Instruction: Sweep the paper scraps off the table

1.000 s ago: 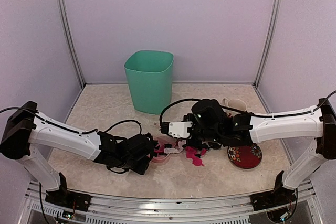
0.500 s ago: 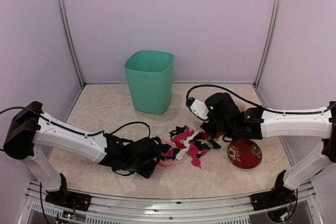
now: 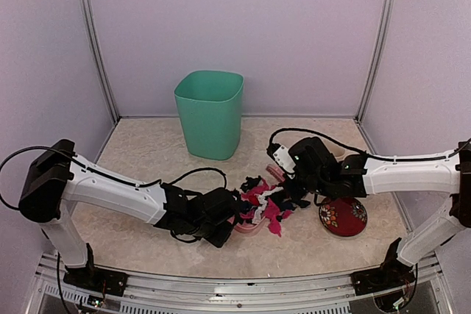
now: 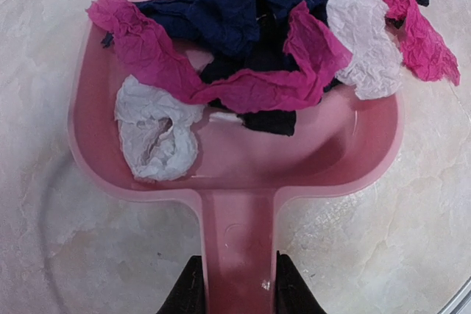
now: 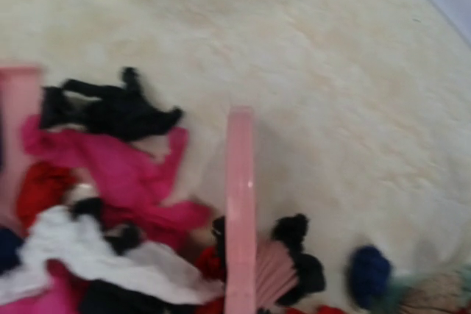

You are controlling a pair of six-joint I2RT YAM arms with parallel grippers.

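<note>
Lying in a crumpled heap, the paper scraps [image 3: 263, 205] sit at the middle of the table [image 3: 147, 159], partly inside a pink dustpan [image 4: 235, 174] whose handle the left gripper [image 4: 234, 288] clamps, while a pink brush [image 5: 240, 182] stands at the heap's right edge under the right gripper [image 3: 293, 182], whose grip cannot be told.

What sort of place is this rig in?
Probably a lab test booth, not a home: plain lilac wall panels in aluminium posts, beige marbled table, staged green plastic bin.
</note>
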